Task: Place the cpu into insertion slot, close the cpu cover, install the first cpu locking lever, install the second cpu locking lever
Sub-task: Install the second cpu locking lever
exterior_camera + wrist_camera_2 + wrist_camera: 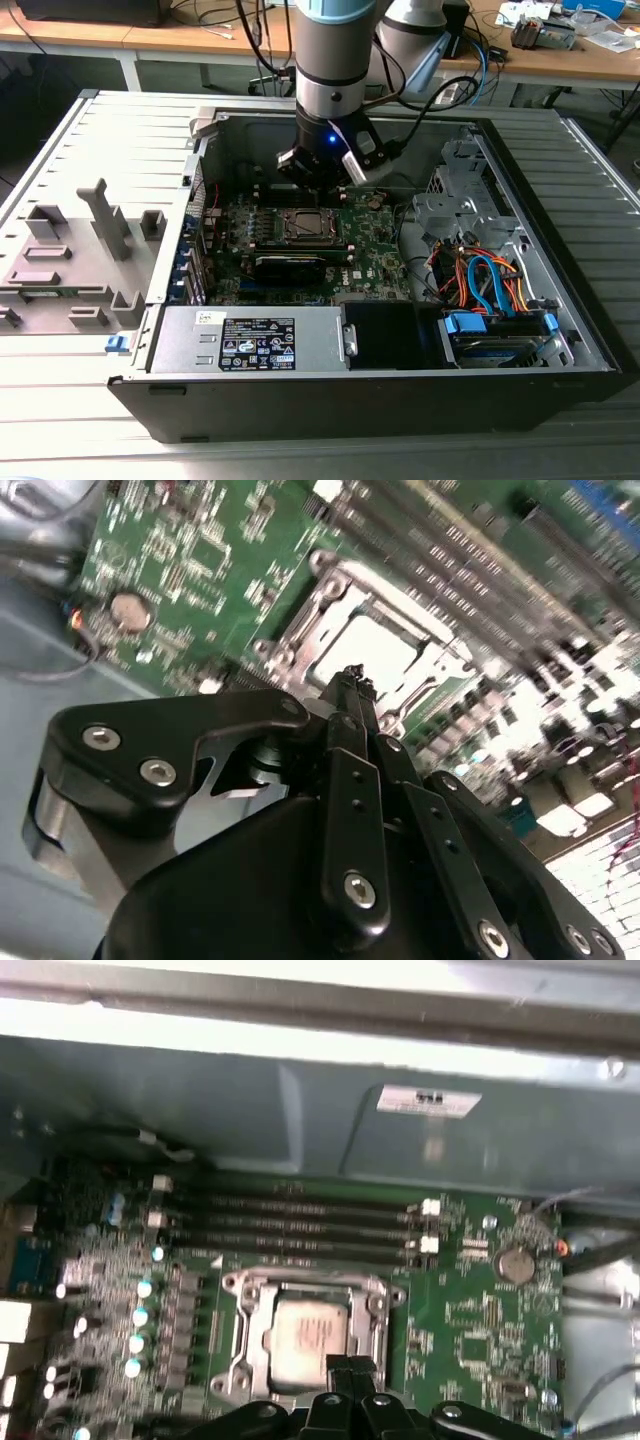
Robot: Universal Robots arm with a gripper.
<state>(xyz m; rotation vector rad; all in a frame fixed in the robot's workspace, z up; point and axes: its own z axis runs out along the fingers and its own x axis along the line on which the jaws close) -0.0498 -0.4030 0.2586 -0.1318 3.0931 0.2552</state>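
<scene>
The gripper [350, 1368] hangs just above the motherboard [470, 1330] inside the open computer case [560, 330], its fingers pressed together with nothing between them. Directly below and slightly ahead of the fingertips [350, 680] lies the cpu [308, 1338], seated flat in the insertion slot [305, 224]. The cpu cover [372, 1305] appears to lie down around the chip, framing it on all sides. In the second wrist view the closed tips point at the near edge of that frame, by its rim rather than over the chip's centre.
</scene>
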